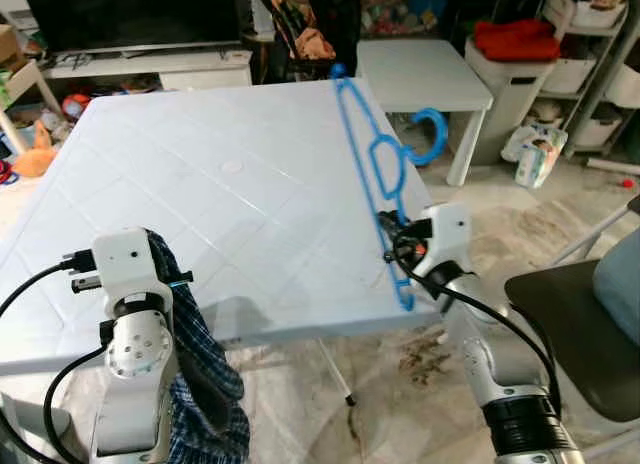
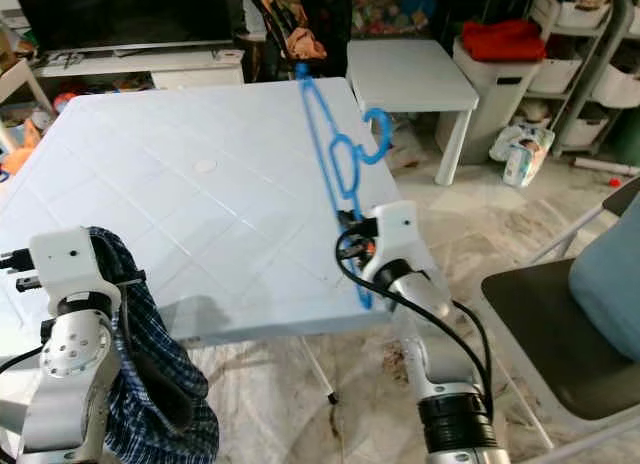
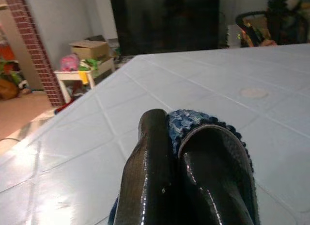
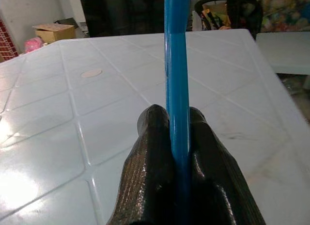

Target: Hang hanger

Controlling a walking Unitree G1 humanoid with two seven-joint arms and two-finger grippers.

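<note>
- Living rm: big pale blue-white table (image 1: 200, 184) in front of robot, TV (image 1: 130, 14) behind, small white side table (image 1: 420, 74) beyond its far-right corner, dark chair (image 1: 570, 334) at right.
- Blue hanger (image 1: 375, 164) runs along table's right edge, hook past the edge.
- Right gripper (image 4: 178, 137) at table's right-front corner, fingers (image 4: 155, 137) pinched tight on hanger's bar.
- Left gripper (image 3: 189, 152) over table's front-left, fingers clamped on blue plaid cloth (image 1: 205, 374), which hangs down beside the arm.
</note>
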